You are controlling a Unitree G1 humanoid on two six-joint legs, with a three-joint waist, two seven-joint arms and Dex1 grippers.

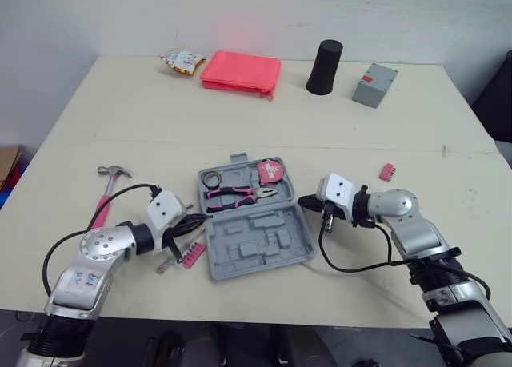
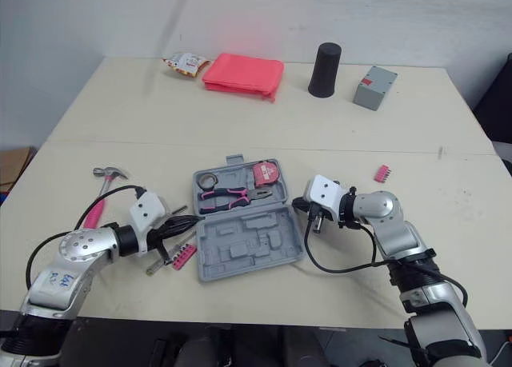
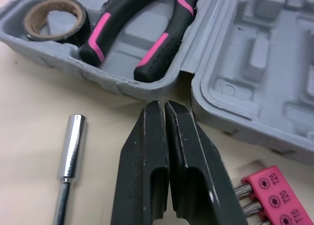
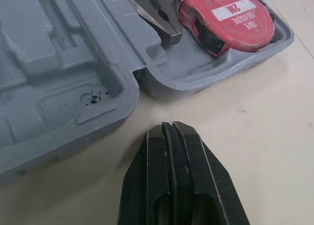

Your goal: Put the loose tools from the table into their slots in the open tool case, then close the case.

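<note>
Left wrist view: the left gripper (image 3: 164, 110) is seen with its two black fingers pressed tight together, and nothing is held between them. Its tip is placed just beside the left edge of the grey tool case (image 3: 147, 83), at the notch where the two halves are joined. A silver driver (image 3: 71, 146) is laid on the table on one side of the fingers. A pink bit holder (image 3: 274, 195) is laid on the other side, close to the case.

The right gripper (image 4: 169, 129) is squeezed shut too, and nothing is held in it. It is pointed at the right edge of the case, near the same joint, but is kept a little apart from it.

The case is laid open and flat near the front of the table (image 1: 120, 119), between the two grippers. In its far half a tape roll (image 1: 211, 179), pink and black pliers (image 1: 238, 194) and a red tape measure (image 1: 270, 169) are set in their slots. The slots in the near half are left bare.

A hammer (image 1: 108, 187) with a pink handle is laid well to the left. A small pink bit strip (image 1: 387, 172) is laid to the right.

At the far end, a snack packet (image 1: 182, 61), a pink cloth (image 1: 240, 71), a black cup (image 1: 324, 66) and a grey box (image 1: 374, 85) are lined up.
</note>
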